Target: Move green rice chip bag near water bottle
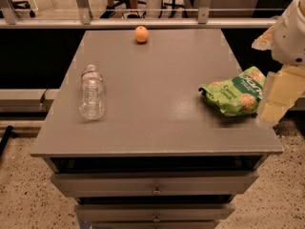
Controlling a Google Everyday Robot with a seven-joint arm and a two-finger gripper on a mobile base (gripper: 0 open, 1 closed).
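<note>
The green rice chip bag lies crinkled on the right side of the grey table, close to its right edge. The water bottle lies on its side near the table's left edge, cap toward the back. My gripper is at the far right, right beside the bag's right end and just off the table's edge. The white arm rises above it. Whether the gripper touches the bag cannot be told.
A small orange fruit sits at the back middle of the table. Drawers lie under the front edge. A rail and glass partition run behind the table. Speckled floor surrounds it.
</note>
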